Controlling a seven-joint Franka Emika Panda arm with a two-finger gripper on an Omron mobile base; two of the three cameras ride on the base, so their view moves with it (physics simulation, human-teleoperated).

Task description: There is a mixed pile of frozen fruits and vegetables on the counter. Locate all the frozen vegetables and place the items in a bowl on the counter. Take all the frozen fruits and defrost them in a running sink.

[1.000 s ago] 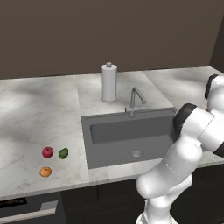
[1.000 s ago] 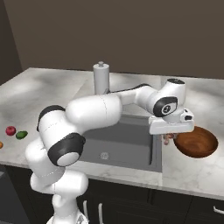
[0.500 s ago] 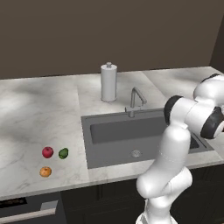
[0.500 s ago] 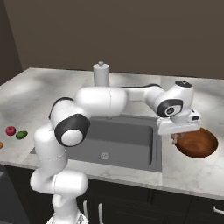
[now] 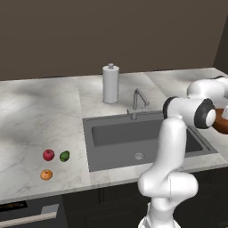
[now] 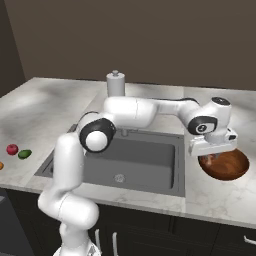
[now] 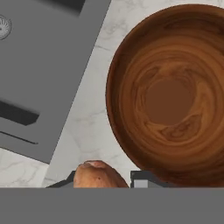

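Note:
My gripper (image 7: pixel 103 180) is shut on the orange-brown root vegetable, whose end shows between the finger tips. It hangs just above the near rim of the reddish-brown bowl (image 7: pixel 170 100), which has nothing in it. From the right base, the gripper (image 6: pixel 212 156) sits over the left edge of the bowl (image 6: pixel 227 165), right of the sink (image 6: pixel 135 160). Far left on the counter (image 5: pixel 31 129) lie the red apple (image 5: pixel 48 154), the green piece (image 5: pixel 64 156) and the orange (image 5: pixel 46 175).
The dark sink (image 5: pixel 133 138) has a silver faucet (image 5: pixel 139 100) at its back edge, with no water seen running. A paper-towel cylinder (image 5: pixel 111 83) stands behind it. My arm stretches across the sink toward the right.
The arm has swung further right. The gripper, still shut on the root vegetable, has moved from beside the bowl to over its left rim.

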